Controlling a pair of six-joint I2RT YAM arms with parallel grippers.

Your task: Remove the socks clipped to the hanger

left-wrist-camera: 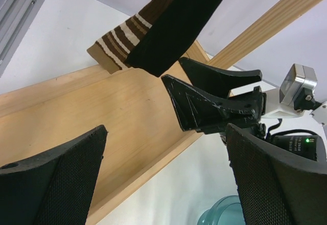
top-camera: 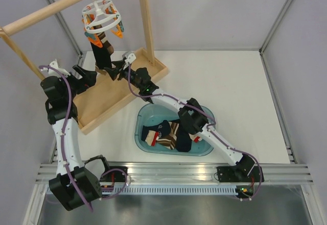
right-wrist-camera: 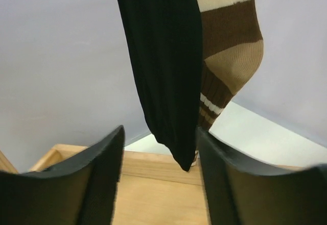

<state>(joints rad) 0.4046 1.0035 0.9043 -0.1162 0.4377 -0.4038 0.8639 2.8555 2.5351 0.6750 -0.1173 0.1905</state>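
Well, the black sock (right-wrist-camera: 163,67) hangs straight down from the hanger (top-camera: 103,18), its toe just at the right gripper (right-wrist-camera: 161,133), whose jaws stand spread either side, pinching nothing. Off to one side, the left gripper (top-camera: 91,77) gapes wide, farther away.

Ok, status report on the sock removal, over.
Left tool open, standing off. Right tool open, flanking black sock, no grip yet. Striped sock beside it, both on hanger. Nothing blocking.
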